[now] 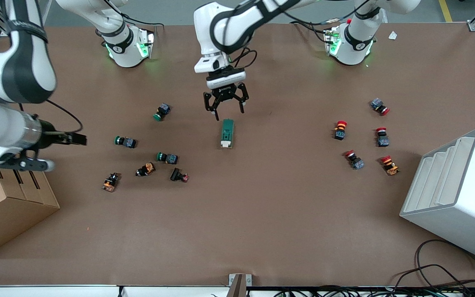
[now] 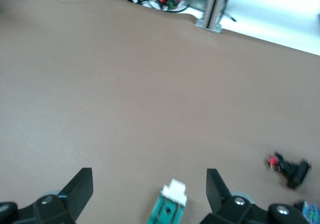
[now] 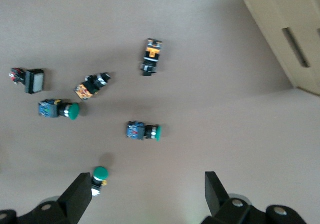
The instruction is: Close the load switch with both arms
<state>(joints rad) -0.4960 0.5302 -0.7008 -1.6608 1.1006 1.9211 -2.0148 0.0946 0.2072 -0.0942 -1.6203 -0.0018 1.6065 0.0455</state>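
While left hand (image 1: 226, 108) hovers spread over load switch (image 1: 227, 133) — right hand (image 3: 145, 196) moves.

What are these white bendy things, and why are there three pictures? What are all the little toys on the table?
The white bendy things are two robot arms. Each ends in a black two-fingered tool for grabbing.

The big picture looks down at the brown table. The two small pictures come from cameras on the arms' wrists.

The left tool hangs open over the table, close to the load switch, a green block with a cream-white end. Its wrist camera shows that switch between its fingers.

The right tool is open too, up by the cardboard box. Neither tool holds anything.

The "toys" are push-buttons: green-capped ones near the box, red-capped ones near the white slotted bin.
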